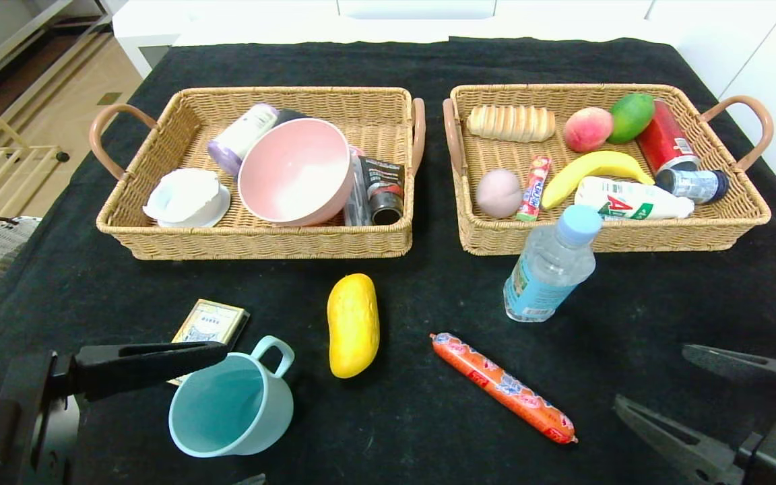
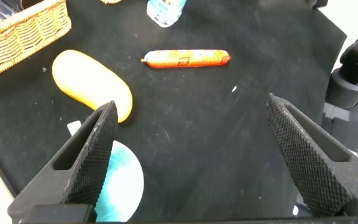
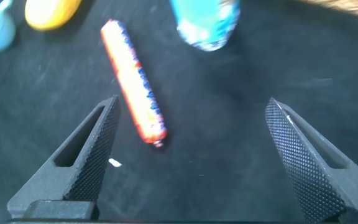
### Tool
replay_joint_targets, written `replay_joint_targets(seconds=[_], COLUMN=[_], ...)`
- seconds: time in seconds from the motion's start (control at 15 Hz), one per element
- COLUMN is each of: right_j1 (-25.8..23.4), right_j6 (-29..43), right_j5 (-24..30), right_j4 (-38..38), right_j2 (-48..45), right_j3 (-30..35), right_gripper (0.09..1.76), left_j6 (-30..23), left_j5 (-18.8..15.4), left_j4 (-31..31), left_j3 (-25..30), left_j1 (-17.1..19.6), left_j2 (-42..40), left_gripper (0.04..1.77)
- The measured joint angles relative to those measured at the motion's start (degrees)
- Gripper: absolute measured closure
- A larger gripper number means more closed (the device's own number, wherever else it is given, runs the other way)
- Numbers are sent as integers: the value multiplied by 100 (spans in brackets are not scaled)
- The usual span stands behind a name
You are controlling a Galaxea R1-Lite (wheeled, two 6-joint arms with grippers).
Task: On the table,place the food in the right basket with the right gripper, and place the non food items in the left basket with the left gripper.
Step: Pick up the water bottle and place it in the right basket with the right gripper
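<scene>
Your right gripper (image 3: 191, 155) has its jaws wide open and empty, near the sausage (image 1: 504, 388) on the worktop (image 1: 428, 431). Left gripper (image 2: 191, 155) – open too, empty, over the cup (image 1: 232, 404). Careful – the sausage could roll away if you nudge it.

The counter (image 1: 428, 417) is covered in soft, matt black cloth. Both baskets, the left basket (image 1: 253, 242) and the right basket (image 1: 731, 225), are rough woven wicker. The blue cup (image 1: 233, 407) and pink bowl (image 1: 294, 172) look like smooth plastic. The water bottle (image 1: 550, 266) is clear, shiny plastic. The sausage (image 1: 502, 387) has a glossy wrapper. The left pincer (image 2: 191, 155) has bumpy, matt black pads, maybe rubber.
</scene>
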Motion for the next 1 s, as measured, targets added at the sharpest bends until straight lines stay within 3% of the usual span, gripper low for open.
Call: replay_joint_targets(seconds=[0.13, 0.53, 1.0], right_j1=[201, 861, 946], right_j6=[-9, -30, 122], right_j5=[-108, -1182, -2187], right_j4=[-184, -937, -1671], right_j2=[269, 1243, 1941], right_j3=[-12, -349, -987], right_gripper=[15, 15, 15], left_j6=[94, 135, 146], left_j5=[9, 15, 20], left_j4=[0, 1, 1], left_j3=[-2, -5, -11], left_j1=[0, 0, 2], left_j2=[11, 28, 34], left_gripper=[9, 9, 9])
